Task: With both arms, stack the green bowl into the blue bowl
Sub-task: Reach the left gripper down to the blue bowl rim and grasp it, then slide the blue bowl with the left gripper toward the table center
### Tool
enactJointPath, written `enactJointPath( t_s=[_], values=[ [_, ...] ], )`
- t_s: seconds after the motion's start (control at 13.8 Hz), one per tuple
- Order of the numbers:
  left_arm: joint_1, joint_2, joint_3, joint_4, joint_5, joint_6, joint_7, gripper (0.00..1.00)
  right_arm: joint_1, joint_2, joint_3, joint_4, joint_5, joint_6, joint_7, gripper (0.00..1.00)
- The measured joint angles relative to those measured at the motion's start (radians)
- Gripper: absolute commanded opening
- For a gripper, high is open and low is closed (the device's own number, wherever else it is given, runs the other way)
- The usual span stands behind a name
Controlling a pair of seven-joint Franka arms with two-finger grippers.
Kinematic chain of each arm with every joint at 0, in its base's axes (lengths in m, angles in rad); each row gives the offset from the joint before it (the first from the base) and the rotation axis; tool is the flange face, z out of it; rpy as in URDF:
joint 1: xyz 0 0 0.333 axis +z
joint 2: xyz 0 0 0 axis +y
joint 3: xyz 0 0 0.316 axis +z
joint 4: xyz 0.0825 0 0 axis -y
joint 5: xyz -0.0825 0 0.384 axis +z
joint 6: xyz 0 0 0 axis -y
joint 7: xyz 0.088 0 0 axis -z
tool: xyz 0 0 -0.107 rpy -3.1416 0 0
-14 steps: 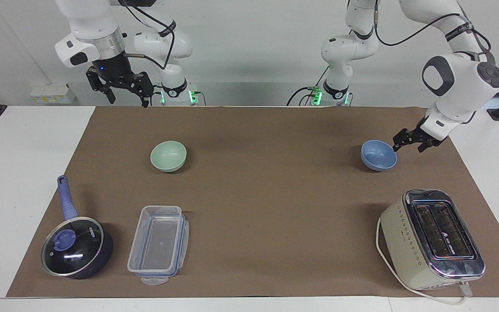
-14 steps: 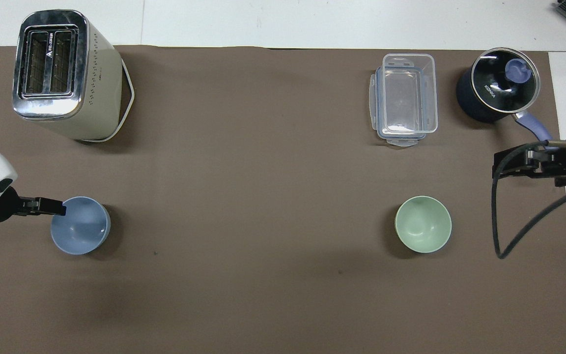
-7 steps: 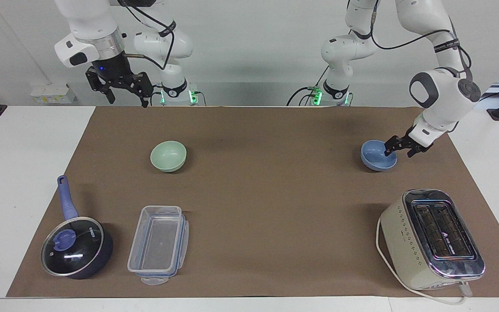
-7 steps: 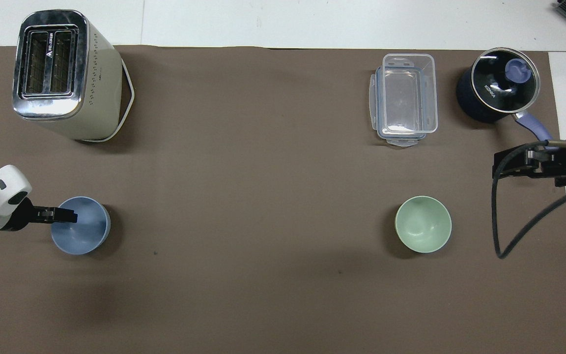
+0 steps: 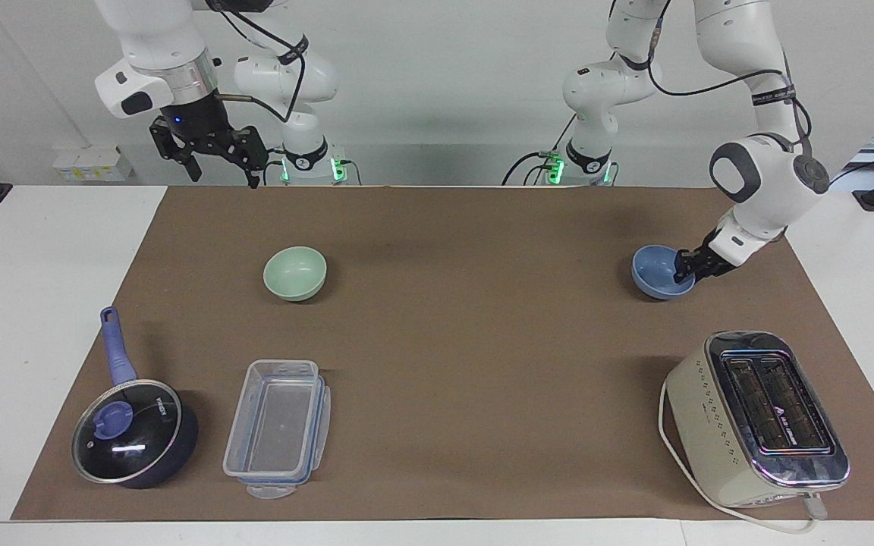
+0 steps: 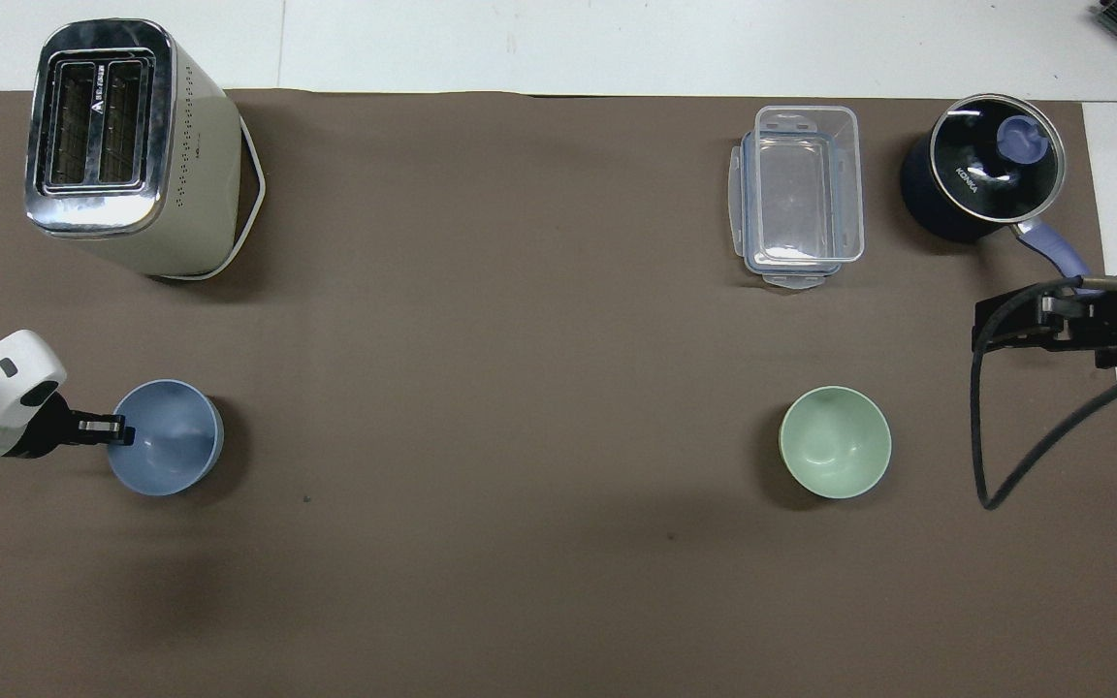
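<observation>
right gripper (image 5: 213, 155): up in the air over the right arm's end of the table, about midway between front and back, holding nothing; arm waits. Fingers spread apart in facing view.
green bowl (image 5: 295, 273): upright on the brown mat (image 5: 467, 341), toward the right arm's end, well apart from blue bowl. Untouched. Sits below and slightly inward of the right gripper, so that arm is the nearer one.
blue bowl (image 5: 661, 271): upright on the mat toward the left arm's end, nearer the robots than the toaster (image 5: 757, 415).
left gripper (image 5: 686, 267): down at the blue bowl's rim, on the side toward the left arm's end of the table. Seems closed over the wall, one finger inside and one outside; judged, not certain.
key relation: the bowl lies inward from the left gripper, toward table centre. Bowls are round, no long axis, so a rim pinch works from any side. Judged next: lift blue bowl, carry it toward the middle.
step: early, nothing stacked yet.
view difference: facing view shows the left gripper low and at rim height; overhead view (image 6: 101, 427) shows fingers as one thin line crossing the rim edge, gap hidden. Overhead shows the right gripper (image 6: 1005, 325) only partly, at frame edge.
bystanders: saucepan (image 5: 133, 432), clear container (image 5: 279, 426), both farther from the robots than the green bowl.
</observation>
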Motion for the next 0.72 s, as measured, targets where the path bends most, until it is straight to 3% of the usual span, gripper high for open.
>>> enactJointPath(
  t_s=[0.22,0.72],
  values=[
    [0.0,0.006,0.0,0.038,-0.027,-0.056,0.0,0.0,-0.001,0.0,0.0,0.0,0.0,0.0,0.0,1.0],
    [0.001,0.008,-0.002,0.249,-0.07,-0.318,-0.003,0.0,-0.007,0.0,0.0,-0.001,0.0,0.0,0.0,1.0]
  ],
)
